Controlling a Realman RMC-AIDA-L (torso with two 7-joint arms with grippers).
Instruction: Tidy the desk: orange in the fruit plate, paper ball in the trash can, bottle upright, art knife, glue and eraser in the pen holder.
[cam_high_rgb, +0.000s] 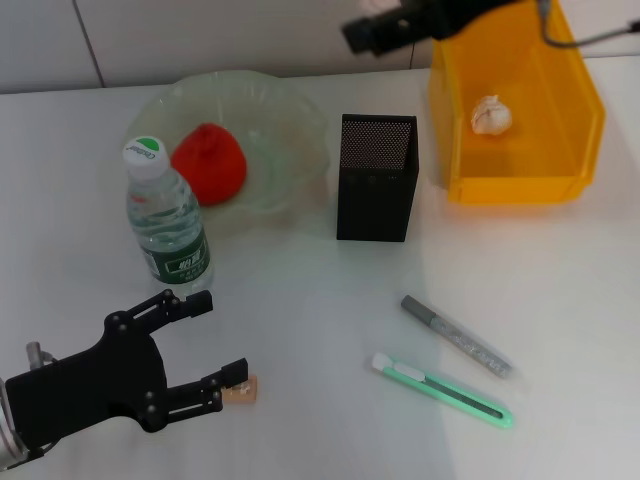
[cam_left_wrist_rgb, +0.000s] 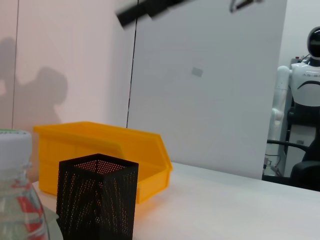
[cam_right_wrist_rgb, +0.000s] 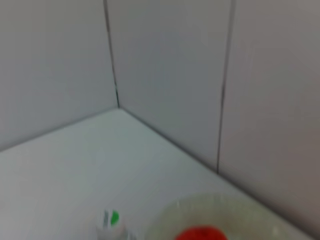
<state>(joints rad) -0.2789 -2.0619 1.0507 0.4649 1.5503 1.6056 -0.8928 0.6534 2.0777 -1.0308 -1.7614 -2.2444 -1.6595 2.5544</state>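
The orange (cam_high_rgb: 208, 163) lies in the pale green fruit plate (cam_high_rgb: 285, 120). The paper ball (cam_high_rgb: 491, 115) lies in the yellow bin (cam_high_rgb: 515, 185). The water bottle (cam_high_rgb: 168, 225) stands upright by the plate. A grey glue stick (cam_high_rgb: 455, 335) and a green art knife (cam_high_rgb: 442, 390) lie on the table in front of the black mesh pen holder (cam_high_rgb: 376, 178). A small tan eraser (cam_high_rgb: 241, 390) lies at the front left. My left gripper (cam_high_rgb: 215, 345) is open, with one fingertip (cam_high_rgb: 232, 373) right beside the eraser. My right gripper (cam_high_rgb: 385, 30) hovers high behind the pen holder.
The left wrist view shows the pen holder (cam_left_wrist_rgb: 97, 200), the yellow bin (cam_left_wrist_rgb: 100, 147) and the bottle (cam_left_wrist_rgb: 17, 200) close by. The right wrist view shows the plate (cam_right_wrist_rgb: 240, 210), the orange (cam_right_wrist_rgb: 200, 234) and the bottle cap (cam_right_wrist_rgb: 107, 219) below a tiled wall.
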